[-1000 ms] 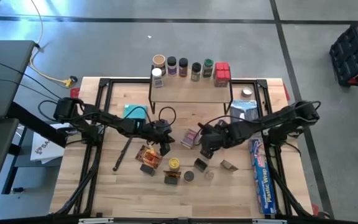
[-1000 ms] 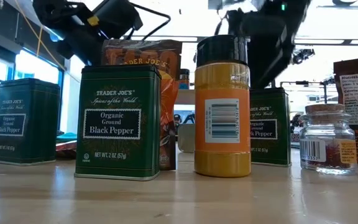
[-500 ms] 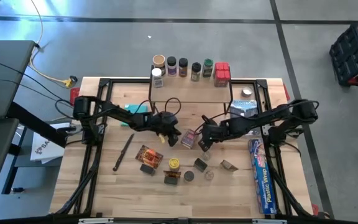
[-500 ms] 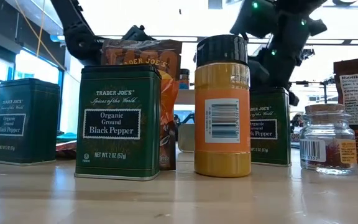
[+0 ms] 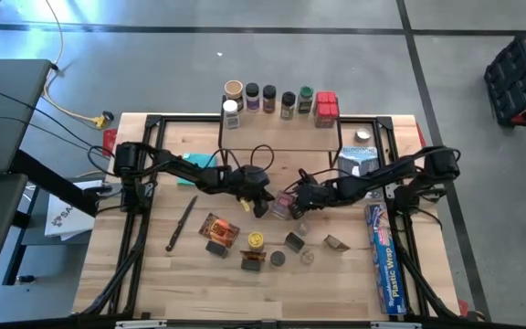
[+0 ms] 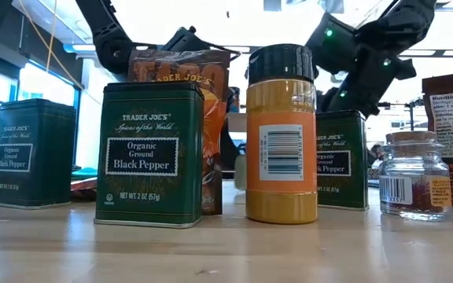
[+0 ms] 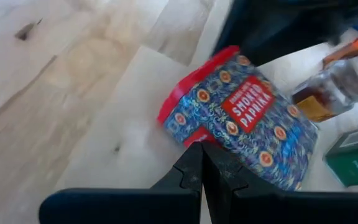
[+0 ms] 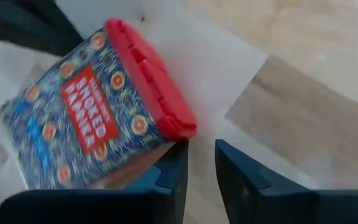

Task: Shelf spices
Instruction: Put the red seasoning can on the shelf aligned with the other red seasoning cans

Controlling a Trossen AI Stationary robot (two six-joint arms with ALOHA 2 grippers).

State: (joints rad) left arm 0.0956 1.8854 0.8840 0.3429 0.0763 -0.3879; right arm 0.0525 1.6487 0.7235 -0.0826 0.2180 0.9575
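A blue patterned smoked-paprika tin with a red lid point(image 5: 279, 203) lies on its side mid-table, between my two grippers. My left gripper point(image 7: 202, 152) is shut and sits at the tin's left. My right gripper point(image 8: 201, 163), at the tin's right, has a narrow gap between its fingers with only table showing in it; the tin's lid corner point(image 8: 180, 129) lies just beside one finger. Whether that finger touches the tin, I cannot tell. The shelf point(image 5: 281, 134) stands at the far edge with several jars point(image 5: 268, 97) and red boxes point(image 5: 326, 108) on top. My left gripper meets the tin with its shut fingertips point(image 7: 197, 163) at the lower edge of a patterned side, near the red lid end point(image 7: 190, 134). The fingers slant down from the table's left. The tin lies flat on the table.
Near the front edge stand green pepper tins point(image 6: 152, 153), a yellow jar point(image 6: 281, 134), an orange packet point(image 5: 217, 228) and a small glass jar point(image 6: 414, 177). A blue plastic-wrap box point(image 5: 382, 258) lies at the right, a teal cloth point(image 5: 199, 164) and a dark stick point(image 5: 181, 224) at the left.
My left gripper has gone toward the table's right, up to the paprika tin. My right gripper has come down and toward the left to the tin's other side, rolling its wrist as it went. The tin has shifted slightly to the right.
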